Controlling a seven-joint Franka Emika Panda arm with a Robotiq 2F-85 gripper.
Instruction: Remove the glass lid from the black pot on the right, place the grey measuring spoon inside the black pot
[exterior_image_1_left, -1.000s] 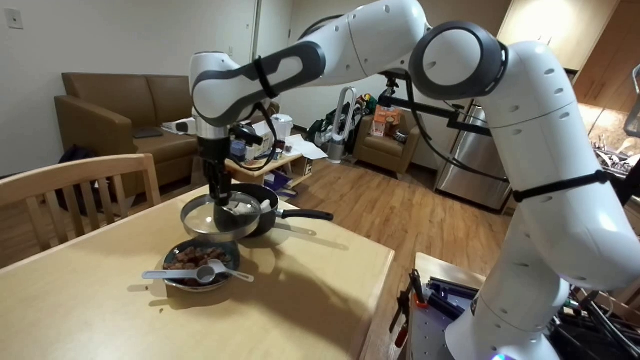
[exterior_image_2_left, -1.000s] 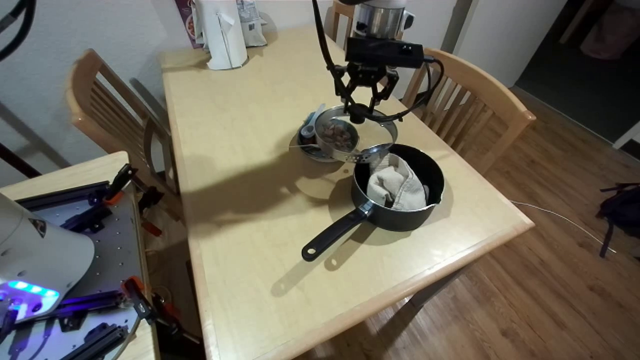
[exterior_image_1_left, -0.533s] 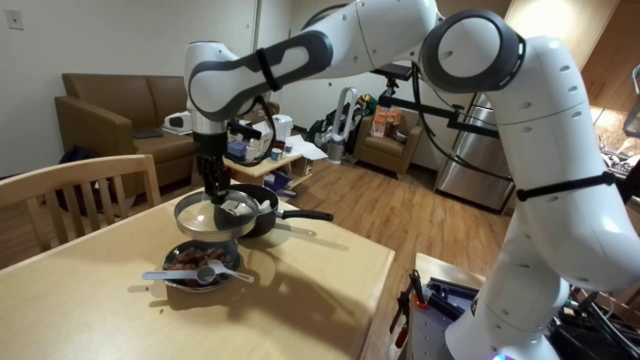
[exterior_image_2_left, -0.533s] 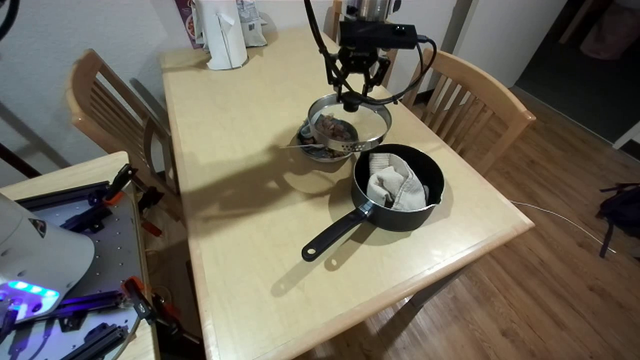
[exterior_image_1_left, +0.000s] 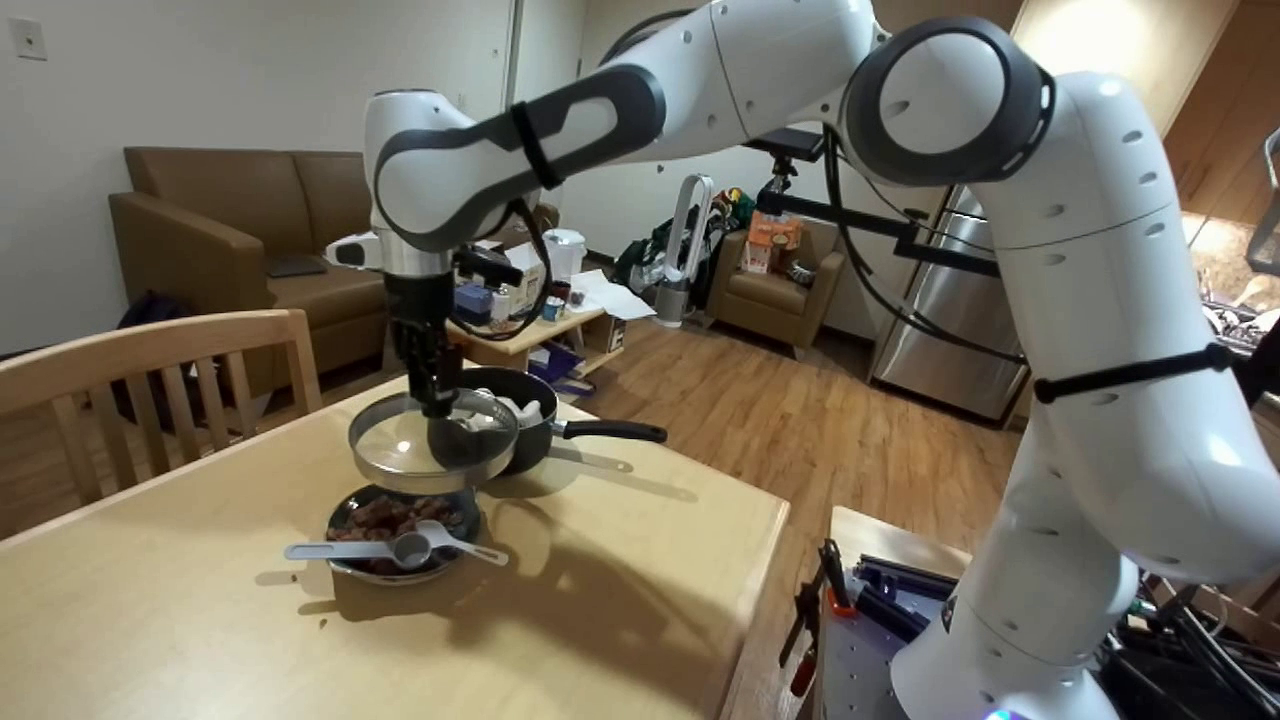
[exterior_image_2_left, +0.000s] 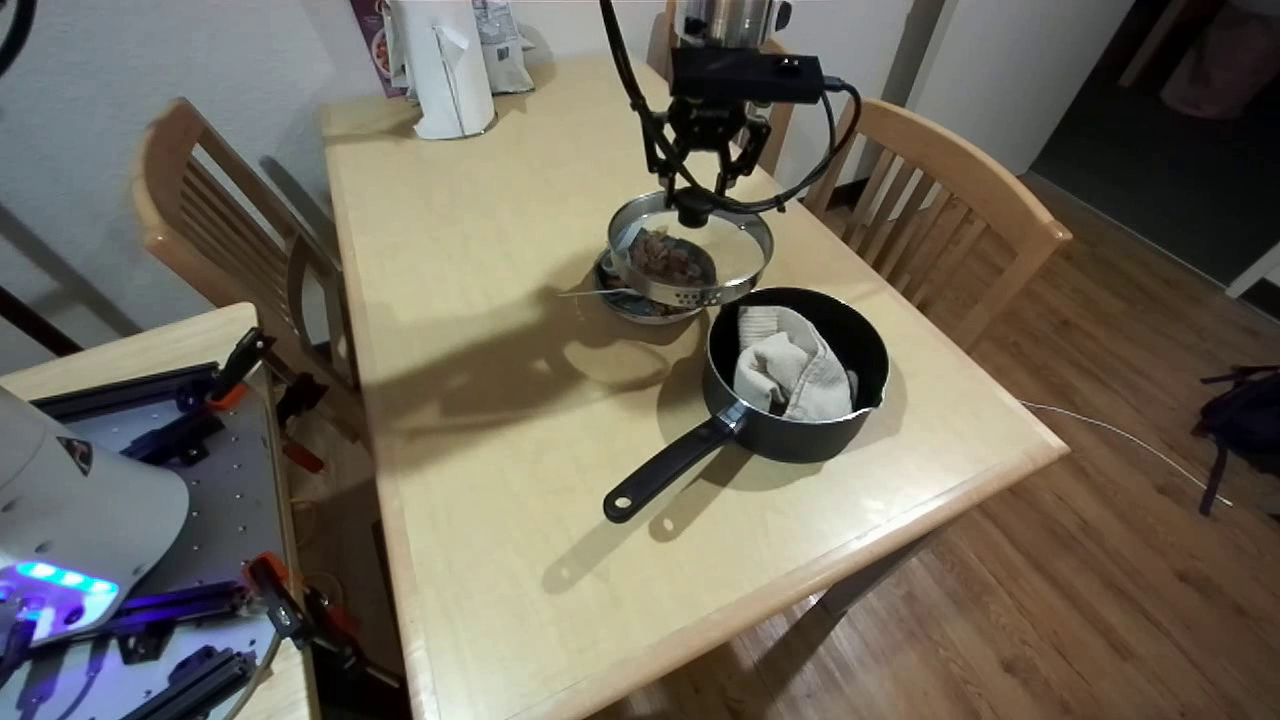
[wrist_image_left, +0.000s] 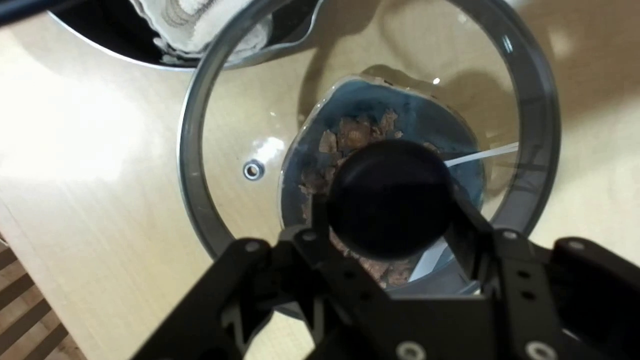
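My gripper (wrist_image_left: 391, 205) is shut on the dark knob of the glass lid (wrist_image_left: 252, 120), a clear disc with a metal rim. The lid hangs in the air above the dark dish (exterior_image_1_left: 385, 577), just beside the black pot (exterior_image_2_left: 790, 442), in both exterior views. The pot is uncovered and holds a crumpled pale cloth (exterior_image_2_left: 800, 380). In an exterior view, the grey measuring spoon (exterior_image_1_left: 345, 549) lies across the dish, handle pointing left. A paler spoon (exterior_image_1_left: 470, 546) lies beside it, handle pointing right. In the wrist view both spoons are partly hidden behind the knob and fingers.
The dish holds brown pieces. The pot's long black handle (exterior_image_2_left: 665, 470) sticks out over the table (exterior_image_2_left: 560, 560). Wooden chairs (exterior_image_2_left: 940, 190) stand at the table's edges. White packaging (exterior_image_2_left: 452, 75) stands at the table's far end.
The lid, held by my gripper, has moved away from the pot and further over the dish. In the last half second it has shifted only slightly and sunk a little.
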